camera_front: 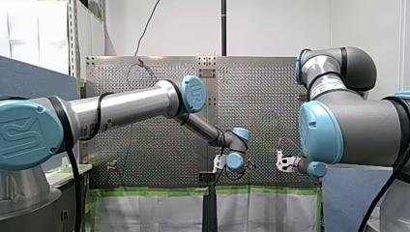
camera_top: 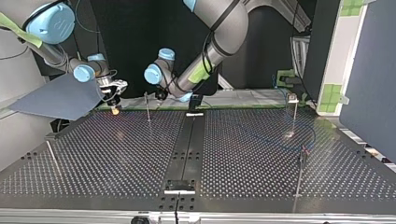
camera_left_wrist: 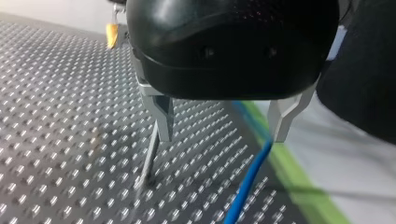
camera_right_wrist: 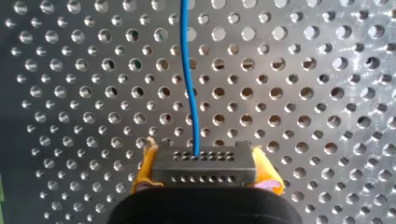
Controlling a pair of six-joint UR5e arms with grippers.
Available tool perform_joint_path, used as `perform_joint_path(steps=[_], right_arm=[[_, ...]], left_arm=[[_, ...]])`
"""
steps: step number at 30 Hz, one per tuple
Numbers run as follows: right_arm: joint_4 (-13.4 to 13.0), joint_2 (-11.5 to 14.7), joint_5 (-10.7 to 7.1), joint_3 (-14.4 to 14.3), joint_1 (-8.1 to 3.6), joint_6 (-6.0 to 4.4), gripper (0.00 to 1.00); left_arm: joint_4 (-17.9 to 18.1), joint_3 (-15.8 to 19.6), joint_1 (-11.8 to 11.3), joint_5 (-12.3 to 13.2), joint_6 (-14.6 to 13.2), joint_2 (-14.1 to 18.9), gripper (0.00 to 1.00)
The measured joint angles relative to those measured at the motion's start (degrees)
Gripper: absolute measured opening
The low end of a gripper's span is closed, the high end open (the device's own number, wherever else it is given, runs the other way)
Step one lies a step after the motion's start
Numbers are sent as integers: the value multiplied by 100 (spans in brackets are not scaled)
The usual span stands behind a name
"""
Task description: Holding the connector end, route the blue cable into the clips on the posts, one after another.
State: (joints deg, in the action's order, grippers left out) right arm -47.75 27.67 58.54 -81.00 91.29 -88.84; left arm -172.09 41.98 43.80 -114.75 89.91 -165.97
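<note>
In the right wrist view my right gripper [camera_right_wrist: 205,176] is shut with its yellow pads [camera_right_wrist: 268,175] on a black connector [camera_right_wrist: 205,161]. The blue cable [camera_right_wrist: 189,70] runs from the connector straight ahead over the perforated table. My left gripper [camera_left_wrist: 222,137] is open, its metal fingers [camera_left_wrist: 163,116] wide apart just above the table. A thin post [camera_left_wrist: 148,161] stands under one finger, and the blue cable [camera_left_wrist: 247,182] passes loose by the other finger's tip. In the top view my right gripper [camera_top: 113,103] hangs at the far left, my left gripper [camera_top: 161,94] beside a post [camera_top: 147,106].
More thin posts stand on the table in the top view: one at the far right [camera_top: 294,112], one nearer at the right [camera_top: 301,173], one at the near left [camera_top: 52,157]. Green tape [camera_left_wrist: 299,182] marks the table's edge. A black rail [camera_top: 187,149] runs down its middle.
</note>
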Motion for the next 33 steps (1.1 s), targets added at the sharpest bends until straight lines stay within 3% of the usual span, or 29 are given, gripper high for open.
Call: perform_joint_path(steps=[6,10,15,24,33], right_arm=[[30,-1,0,0,-9,5,0],[35,-1,-2,0,-17,5,0],[38,-1,-33,0,-18,4,0],[125,-2,-41,0,-20,5,0],[135,-2,-46,0,-33,0,0]], left_arm=[[-320,217,108,11,12,117,100],[-332,449,165,18,84,325,100],[-136,713,234,177,229,481,100],[312,808,325,585,646,495,100],[834,867,300,435,832,409,100]])
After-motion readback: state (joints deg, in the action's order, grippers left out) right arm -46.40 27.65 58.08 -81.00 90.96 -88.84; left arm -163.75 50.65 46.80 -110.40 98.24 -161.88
